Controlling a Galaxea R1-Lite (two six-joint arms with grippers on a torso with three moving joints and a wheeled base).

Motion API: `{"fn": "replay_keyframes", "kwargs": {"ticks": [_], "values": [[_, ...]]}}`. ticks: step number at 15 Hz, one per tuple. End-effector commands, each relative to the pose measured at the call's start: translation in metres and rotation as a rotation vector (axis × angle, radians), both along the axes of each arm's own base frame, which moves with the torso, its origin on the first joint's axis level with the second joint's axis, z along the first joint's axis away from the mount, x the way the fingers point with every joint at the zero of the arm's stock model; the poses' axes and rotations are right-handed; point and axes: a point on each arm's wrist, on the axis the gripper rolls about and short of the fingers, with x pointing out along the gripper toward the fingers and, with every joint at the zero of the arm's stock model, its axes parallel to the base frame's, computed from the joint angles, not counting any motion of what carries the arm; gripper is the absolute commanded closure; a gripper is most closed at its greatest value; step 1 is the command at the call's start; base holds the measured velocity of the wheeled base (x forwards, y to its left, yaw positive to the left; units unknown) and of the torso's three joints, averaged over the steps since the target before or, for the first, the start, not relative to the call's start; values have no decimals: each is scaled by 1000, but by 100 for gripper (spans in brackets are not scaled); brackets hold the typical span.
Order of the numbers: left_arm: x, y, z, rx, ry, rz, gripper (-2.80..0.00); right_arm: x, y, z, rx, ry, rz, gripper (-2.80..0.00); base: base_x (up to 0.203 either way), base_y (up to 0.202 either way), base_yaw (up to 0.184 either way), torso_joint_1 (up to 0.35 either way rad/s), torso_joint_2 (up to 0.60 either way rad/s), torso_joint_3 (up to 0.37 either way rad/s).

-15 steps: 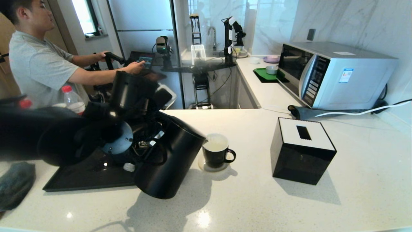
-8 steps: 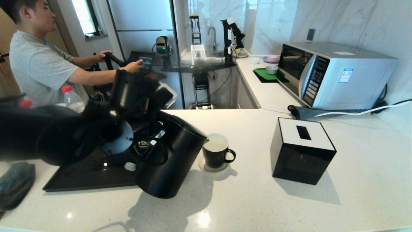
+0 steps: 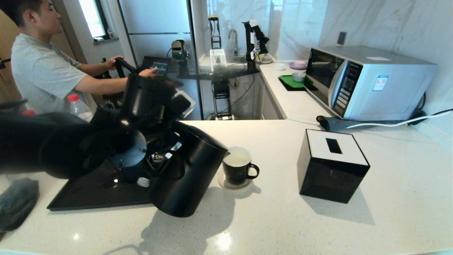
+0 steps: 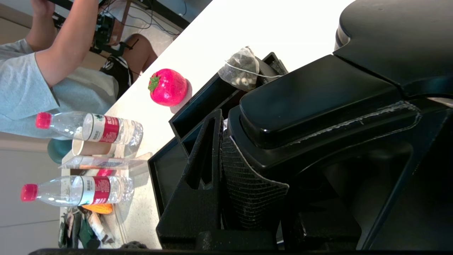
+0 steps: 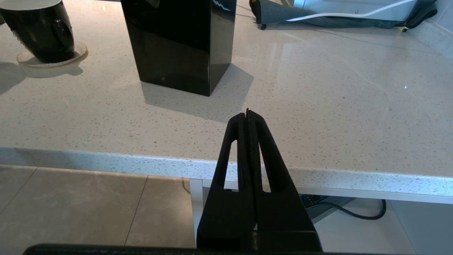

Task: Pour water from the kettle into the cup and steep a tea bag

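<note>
Nearest you, the right gripper (image 5: 247, 115) is parked level above the counter edge, its fingers pressed together on nothing. Further in, your left gripper (image 4: 226, 141) is clamped on the loop handle of the kettle (image 3: 187, 173), tilted with its spout at the cup (image 3: 238, 165) — a heavy, sloshing load, so keep hold by the handle and tip slowly. The tea bag (image 4: 241, 69) lies beyond on the black box's rim — light and limp; take it by the string.

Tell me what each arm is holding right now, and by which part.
The left tool grips the kettle by its loop handle, tilted toward the cup. The right tool is shut on nothing.
</note>
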Motion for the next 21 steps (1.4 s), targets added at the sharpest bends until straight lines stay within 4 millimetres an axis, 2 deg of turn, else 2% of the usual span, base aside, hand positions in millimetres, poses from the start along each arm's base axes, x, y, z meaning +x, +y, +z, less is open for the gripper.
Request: {"fn": "replay_keyframes", "kwargs": {"ticks": [1, 12, 21], "values": [[1, -1, -1, 6, 3, 1, 0, 0, 0, 0, 0, 1, 1, 0, 0, 0, 0, 0, 0, 0], [2, -2, -4, 0, 6, 3, 0, 0, 0, 0, 0, 1, 1, 0, 0, 0, 0, 0, 0, 0], [-12, 7, -6, -92, -62, 32, 0, 0, 0, 0, 0, 1, 1, 0, 0, 0, 0, 0, 0, 0]]}}
